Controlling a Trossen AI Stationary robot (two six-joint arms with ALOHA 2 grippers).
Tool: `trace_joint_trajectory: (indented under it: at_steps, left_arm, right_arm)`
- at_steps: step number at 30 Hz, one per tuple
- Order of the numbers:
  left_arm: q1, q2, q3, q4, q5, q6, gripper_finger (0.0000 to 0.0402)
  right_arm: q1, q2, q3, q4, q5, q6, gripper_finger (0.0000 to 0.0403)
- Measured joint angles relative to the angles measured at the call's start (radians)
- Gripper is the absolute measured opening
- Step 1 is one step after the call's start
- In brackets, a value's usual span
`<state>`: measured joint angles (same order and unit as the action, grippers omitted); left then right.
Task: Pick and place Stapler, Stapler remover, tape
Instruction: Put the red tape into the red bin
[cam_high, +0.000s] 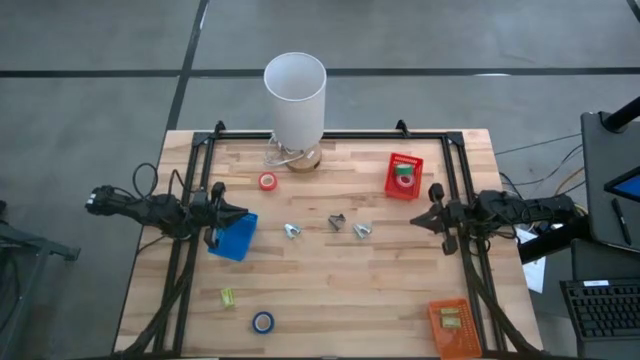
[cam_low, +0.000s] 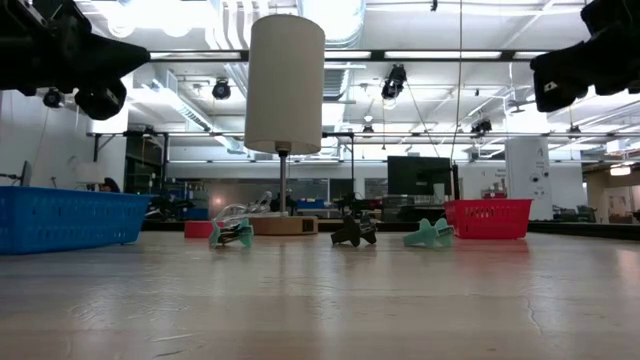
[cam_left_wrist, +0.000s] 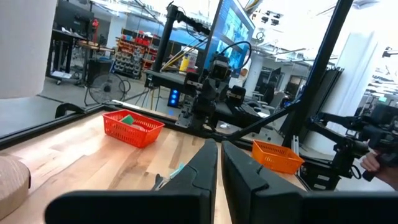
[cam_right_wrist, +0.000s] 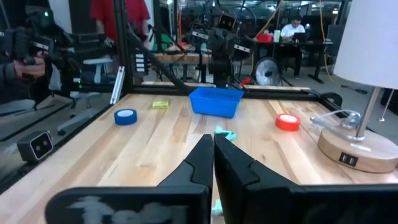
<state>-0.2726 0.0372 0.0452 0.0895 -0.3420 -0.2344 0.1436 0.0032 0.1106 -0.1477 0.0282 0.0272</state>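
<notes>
Three staple removers lie mid-table: a pale one (cam_high: 292, 231), a dark one (cam_high: 337, 222) and a teal one (cam_high: 361, 230). A red tape roll (cam_high: 267, 181) lies by the lamp base, and a blue roll (cam_high: 263, 322) lies near the near edge. A roll showing green (cam_high: 404, 180) sits in the red bin (cam_high: 391, 176). One small yellow-green stapler (cam_high: 228, 296) lies on the table; another (cam_high: 452, 319) sits in the orange bin (cam_high: 436, 330). My left gripper (cam_high: 243, 213) hovers shut above the blue bin (cam_high: 234, 240). My right gripper (cam_high: 415, 220) hovers shut, right of the removers.
A white-shaded lamp (cam_high: 295, 95) stands on a round wooden base (cam_high: 300, 158) at the far edge, centre. A black frame (cam_high: 330, 135) runs along the table's far, left and right sides. Bare wood lies between the removers and the near edge.
</notes>
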Motion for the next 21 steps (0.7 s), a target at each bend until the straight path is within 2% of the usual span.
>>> trace_joint_trajectory:
  at_steps: [5, 11, 21]
  left_arm:
    - [0.000, 0.000, 0.000, 0.009, 0.000, 0.003, 0.0026]
    - [0.000, 0.000, 0.000, 0.008, -0.001, 0.034, 0.0026]
    - [0.000, 0.000, -0.001, 0.007, -0.001, 0.041, 0.0026]
  right_arm:
    - [0.000, 0.017, -0.001, -0.016, -0.003, 0.006, 0.0009]
    - [0.000, 0.017, -0.001, -0.015, -0.004, 0.093, 0.0008]
    - [0.000, 0.001, -0.001, 0.000, -0.003, 0.082, 0.0008]
